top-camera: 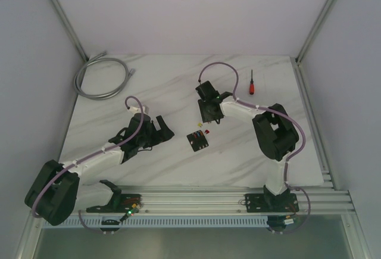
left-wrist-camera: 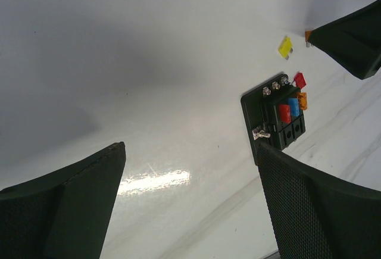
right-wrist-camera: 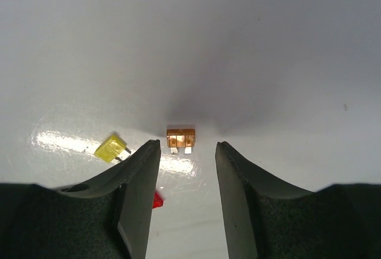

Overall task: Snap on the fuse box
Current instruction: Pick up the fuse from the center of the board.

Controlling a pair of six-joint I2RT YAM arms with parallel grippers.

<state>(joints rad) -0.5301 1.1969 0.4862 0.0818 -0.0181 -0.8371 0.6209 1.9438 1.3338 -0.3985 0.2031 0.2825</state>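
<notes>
On the marble table (top-camera: 178, 80), the left gripper (left-wrist-camera: 196, 211) hangs with jaws wide apart and empty, just beside the fuse box (left-wrist-camera: 274, 119), which lies flat mid-table between the arms. The right gripper (right-wrist-camera: 187, 175), jaws partly apart and holding nothing, hovers over a loose orange fuse (right-wrist-camera: 180, 137) near a yellow fuse (right-wrist-camera: 111, 148). The step looks like fetching a fuse; next calls for straddling the orange one squarely before closing

- Nothing readable at this moment: no lettering, numbers or brand marks in any view.
- Orange fuse (right-wrist-camera: 180, 139), just ahead of the right gripper (right-wrist-camera: 187, 146): any marking is too small to read.
- Fuse box (left-wrist-camera: 275, 119), beside the left gripper (left-wrist-camera: 190, 146): nothing legible on it.
</notes>
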